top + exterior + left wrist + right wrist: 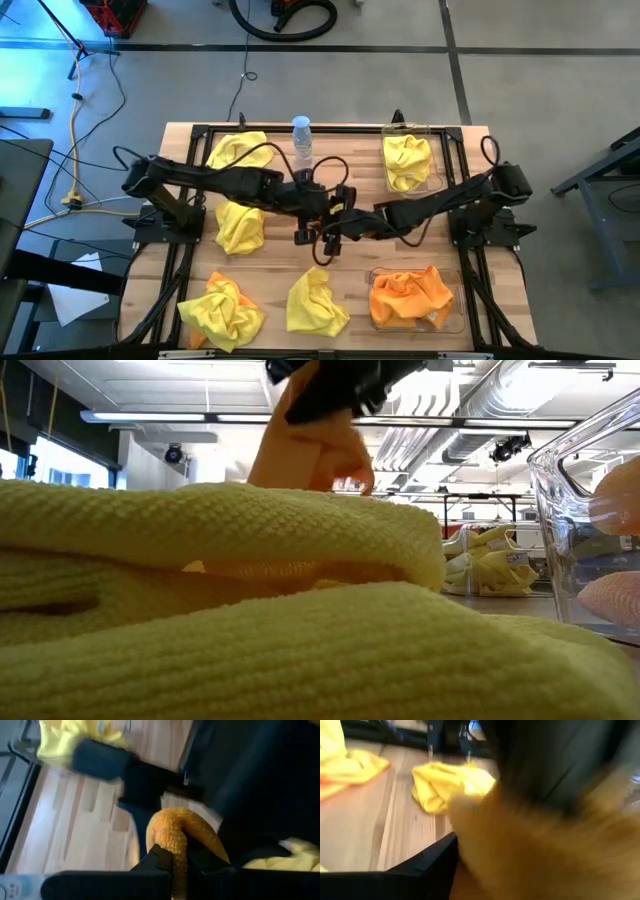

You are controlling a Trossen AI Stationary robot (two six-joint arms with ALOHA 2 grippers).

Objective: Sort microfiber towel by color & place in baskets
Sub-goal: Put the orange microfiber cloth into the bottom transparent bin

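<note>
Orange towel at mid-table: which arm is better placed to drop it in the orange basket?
Probably right: the orange basket lies on its side, though the left end effector grips the towel.

Illumination is bright and even; ceiling strip lights [260, 418] show in the low view, with glare on the clear plastic rectangular bin [590, 490]. Overhead shadows are soft. The nearest ribbed yellow cloth [220, 610] is soft-focused. The orange cloth [545, 845] is heavily motion-blurred in the right wrist view.
</note>
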